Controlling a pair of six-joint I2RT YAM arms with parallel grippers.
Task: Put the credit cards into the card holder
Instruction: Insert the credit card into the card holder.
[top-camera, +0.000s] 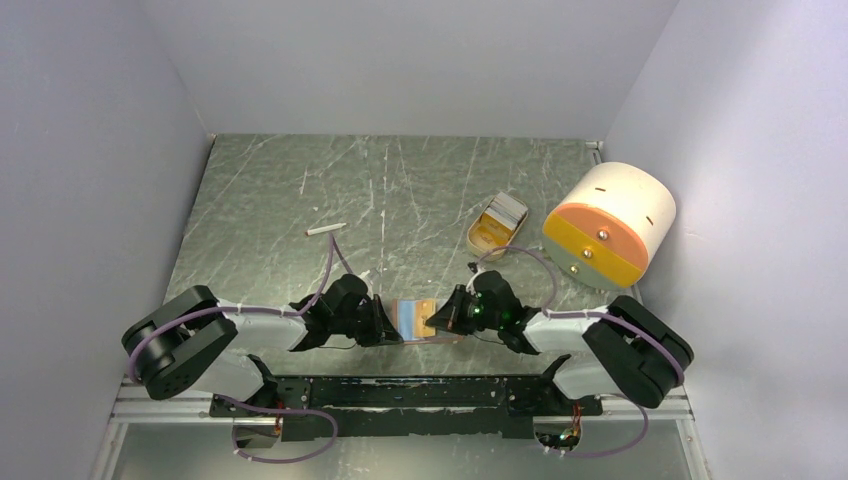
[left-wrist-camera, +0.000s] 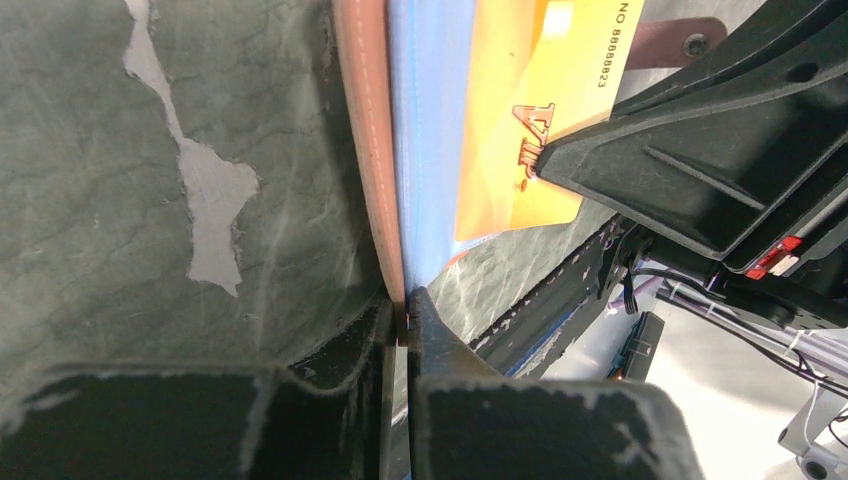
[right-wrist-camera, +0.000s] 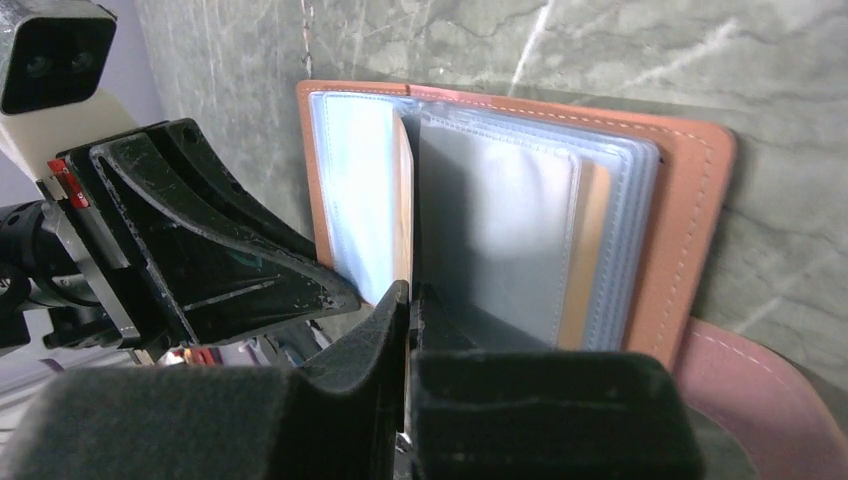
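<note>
Green marbled tabletop (top-camera: 400, 180), scuffed with pale scratches, fills my overhead feed between plain grey-white walls. Close to the arm bases, the card holder (top-camera: 410, 318) is spread open between my two grippers.

My left gripper (left-wrist-camera: 403, 318) has its fingers pressed together on the reddish-brown leather edge of the cover. My right gripper (right-wrist-camera: 408, 300) is clamped on the orange-yellow card (left-wrist-camera: 530, 110), which carries VIP lettering and a printed number. On the right wrist feed I see that card edge-on. It stands among the clear plastic sleeves (right-wrist-camera: 500, 230) of the open holder, between the left inner panel and the stack of sleeves on the right.

A light blue strip (left-wrist-camera: 430, 130) sits between the leather and the orange-yellow card. I cannot tell whether it is a card or a sleeve. The snap strap (right-wrist-camera: 750, 400) sticks out past the holder's outer edge.

Farther back on the right, a tan oblong tray (top-camera: 478, 240) holds a few whitish cards (top-camera: 507, 210). A cream-and-orange cylinder (top-camera: 610, 220) lies on its side near the tray, by the right wall. A small white stick (top-camera: 325, 229) lies well apart, left of centre.
</note>
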